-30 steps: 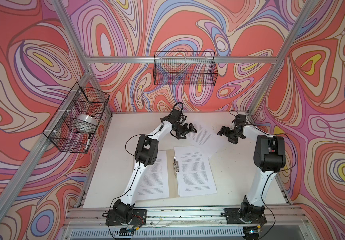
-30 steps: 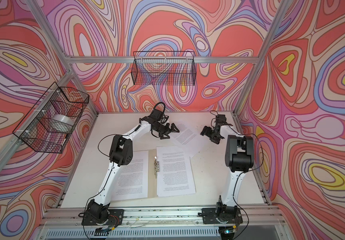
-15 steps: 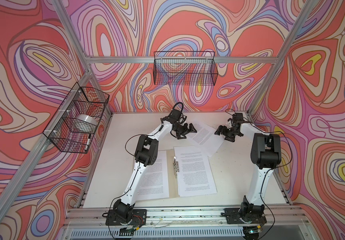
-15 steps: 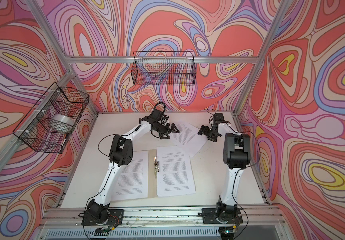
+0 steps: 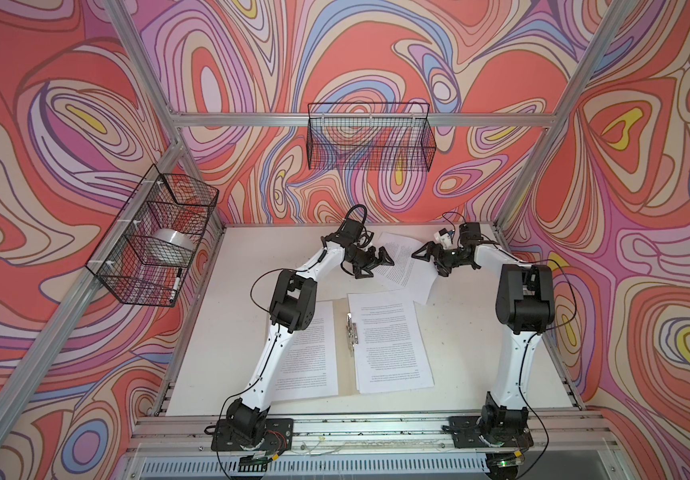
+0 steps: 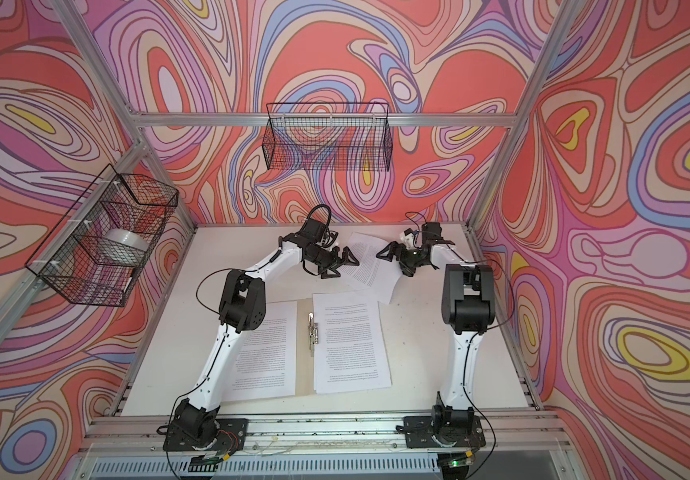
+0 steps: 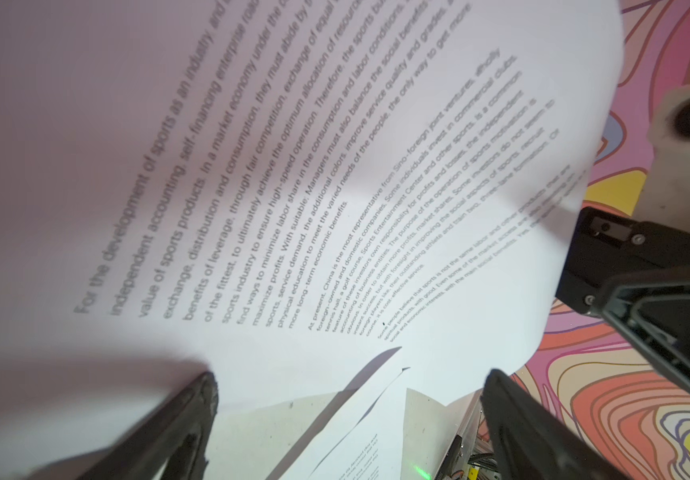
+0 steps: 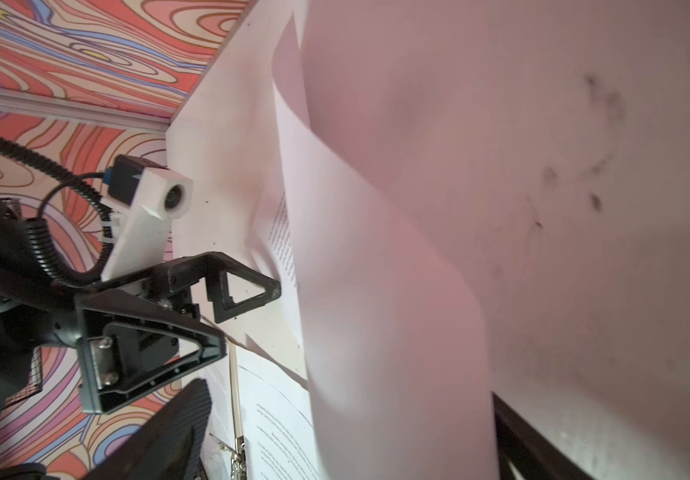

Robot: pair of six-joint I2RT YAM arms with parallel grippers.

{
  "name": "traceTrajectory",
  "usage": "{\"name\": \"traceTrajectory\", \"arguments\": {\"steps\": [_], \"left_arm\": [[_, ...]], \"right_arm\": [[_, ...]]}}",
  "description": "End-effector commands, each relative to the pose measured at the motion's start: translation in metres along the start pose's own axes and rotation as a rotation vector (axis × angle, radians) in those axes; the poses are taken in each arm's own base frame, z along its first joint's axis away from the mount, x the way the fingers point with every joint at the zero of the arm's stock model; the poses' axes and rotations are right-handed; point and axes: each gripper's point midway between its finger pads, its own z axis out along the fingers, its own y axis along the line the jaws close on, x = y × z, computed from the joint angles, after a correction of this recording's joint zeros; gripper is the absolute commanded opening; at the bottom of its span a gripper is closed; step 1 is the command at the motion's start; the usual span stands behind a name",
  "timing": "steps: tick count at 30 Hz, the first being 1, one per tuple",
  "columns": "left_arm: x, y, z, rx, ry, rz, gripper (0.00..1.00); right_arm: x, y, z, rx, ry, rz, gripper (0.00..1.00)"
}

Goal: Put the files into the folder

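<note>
Left wrist view: the left tool [image 7: 349,380], jaws spread wide and gripping nothing, faces a loose printed sheet [image 7: 335,187] that bows up off the counter just beyond the folder's far edge. In both top views the tan folder [image 5: 342,361] lies open toward the front of the counter [image 5: 472,345]. Its metal clip [image 5: 351,336] sits on the spine, and two of the files already rest on it, one [image 5: 314,357] left of the clip and one [image 5: 389,336] right of it.

On the sheet's other side is the right tool [image 5: 429,262], also wide open and empty. Over the past second it has swung in from farther right of the folder to meet the sheet's right edge, and that edge now curls upward. The left tool has kept its post at the left edge.

The sheet, the only file seen off the folder, now appears bracketed between the two tools, likely a prelude to a pinch. Until one closes, the floppy page can still slip or buckle.
</note>
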Motion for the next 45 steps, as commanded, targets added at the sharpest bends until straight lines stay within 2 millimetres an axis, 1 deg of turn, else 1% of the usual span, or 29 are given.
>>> {"name": "traceTrajectory", "arguments": {"steps": [1,5,7,10,13,16,17,21,24,26,29,30,32,35,38,40,42,43,44,45], "left_arm": [[0.023,0.054,0.026,-0.111,0.083,-0.090,1.00],[0.025,0.057,0.027,-0.117,0.090,-0.091,1.00],[0.025,0.058,0.027,-0.120,0.089,-0.091,1.00],[0.026,0.060,0.029,-0.121,0.091,-0.097,1.00],[0.027,0.062,0.031,-0.119,0.093,-0.102,1.00],[0.027,0.064,0.032,-0.117,0.097,-0.106,1.00],[0.027,0.065,0.033,-0.119,0.098,-0.109,1.00],[0.026,0.065,0.032,-0.117,0.093,-0.109,1.00],[0.026,0.065,0.034,-0.111,0.095,-0.114,1.00],[0.026,0.066,0.034,-0.110,0.095,-0.115,1.00],[0.027,0.067,0.034,-0.109,0.096,-0.116,1.00],[0.028,0.068,0.033,-0.107,0.099,-0.119,1.00],[0.028,0.068,0.032,-0.104,0.093,-0.121,1.00],[0.028,0.066,0.030,-0.099,0.090,-0.124,1.00],[0.026,0.061,0.027,-0.083,0.086,-0.115,1.00],[0.021,0.051,0.020,-0.059,0.075,-0.101,1.00],[0.014,0.036,0.011,-0.026,0.062,-0.075,1.00],[0.009,0.025,0.003,-0.006,0.049,-0.052,1.00],[0.003,0.014,-0.005,0.011,0.033,-0.031,1.00],[-0.003,0.000,-0.015,0.038,0.014,-0.005,1.00]], "right_arm": [[-0.008,0.014,0.007,-0.088,0.010,-0.051,0.98],[-0.017,0.021,0.008,-0.130,-0.004,-0.050,0.98],[-0.018,0.023,0.007,-0.113,-0.004,-0.049,0.98],[-0.015,0.026,0.000,-0.063,-0.037,-0.060,0.97],[-0.010,0.026,-0.010,-0.024,-0.073,-0.043,0.93],[-0.007,0.039,-0.018,-0.063,-0.106,-0.033,0.91],[-0.003,0.041,-0.018,-0.070,-0.101,-0.018,0.89],[0.005,0.037,-0.024,-0.009,-0.125,0.010,0.85],[0.011,0.032,-0.026,0.017,-0.137,0.056,0.80],[0.011,0.025,-0.026,0.048,-0.168,0.064,0.78],[0.008,0.016,-0.022,0.072,-0.168,0.082,0.69],[0.007,0.015,-0.020,0.074,-0.167,0.081,0.68],[0.005,0.006,-0.017,0.105,-0.174,0.084,0.63],[0.005,-0.008,-0.014,0.166,-0.179,0.091,0.51],[0.003,-0.011,-0.017,0.187,-0.209,0.085,0.39],[0.001,-0.013,-0.018,0.201,-0.225,0.090,0.23],[-0.003,-0.007,-0.023,0.203,-0.250,0.080,0.07],[-0.007,-0.002,-0.029,0.206,-0.277,0.068,0.00],[-0.011,0.004,-0.036,0.216,-0.304,0.059,0.00],[-0.015,0.010,-0.044,0.225,-0.337,0.047,0.00]]}}
